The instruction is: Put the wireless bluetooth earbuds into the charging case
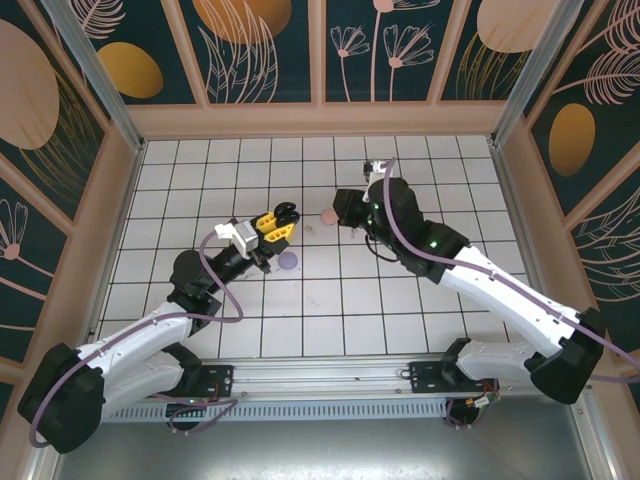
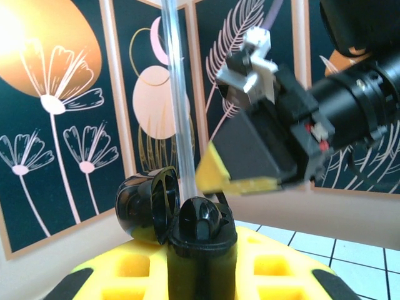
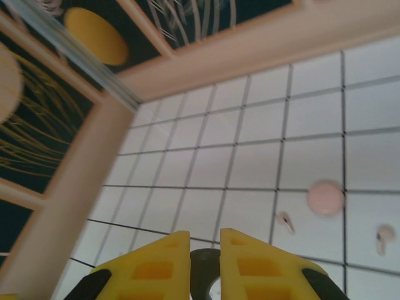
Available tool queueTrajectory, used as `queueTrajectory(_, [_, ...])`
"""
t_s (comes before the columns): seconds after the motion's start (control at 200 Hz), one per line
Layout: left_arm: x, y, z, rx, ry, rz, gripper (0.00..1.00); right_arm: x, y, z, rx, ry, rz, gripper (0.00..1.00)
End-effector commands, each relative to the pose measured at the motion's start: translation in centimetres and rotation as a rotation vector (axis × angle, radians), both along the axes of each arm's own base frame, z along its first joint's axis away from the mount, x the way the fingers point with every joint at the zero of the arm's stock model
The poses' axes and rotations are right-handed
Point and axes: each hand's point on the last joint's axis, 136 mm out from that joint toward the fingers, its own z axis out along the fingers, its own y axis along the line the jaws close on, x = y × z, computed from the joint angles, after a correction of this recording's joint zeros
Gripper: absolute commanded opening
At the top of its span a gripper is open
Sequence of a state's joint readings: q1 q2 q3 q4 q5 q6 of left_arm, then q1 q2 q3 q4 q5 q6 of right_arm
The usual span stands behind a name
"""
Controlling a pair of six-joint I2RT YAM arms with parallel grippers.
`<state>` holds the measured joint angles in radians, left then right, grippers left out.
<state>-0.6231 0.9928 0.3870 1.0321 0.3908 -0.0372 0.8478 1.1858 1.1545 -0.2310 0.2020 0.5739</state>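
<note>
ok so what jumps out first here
The left gripper clamps an open black case near mid-table; the right gripper, close by, pinches a small dark piece. A pink case and two pink earbuds lie on the tiles nearby.

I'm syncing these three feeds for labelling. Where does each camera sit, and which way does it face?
Top external: above and behind the bases, looking down on the tiled table; both arms, left gripper and right gripper show.
Left wrist: on the left arm, facing the patterned wall; its yellow fingers clamp the open black case, the right gripper just above.
Right wrist: tilted down toward a table corner; its fingers pinch what looks like a black earbud.
Shared: top and right wrist both see the pink case.
</note>
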Motion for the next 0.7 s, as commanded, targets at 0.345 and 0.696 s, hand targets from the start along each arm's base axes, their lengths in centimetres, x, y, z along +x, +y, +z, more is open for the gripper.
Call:
queueTrajectory(0.345, [-0.8, -2.3, 2.1, 0.052, -0.101, -0.119, 0.0, -5.3, 3.1, 10.7, 0.164, -0.293, 0.24, 0.15])
queueTrajectory(0.696, [-0.7, -2.5, 2.7, 0.014, -0.086, -0.137, 0.0, -7.2, 5.4, 9.5, 0.181, -0.3, 0.301, 0.15])
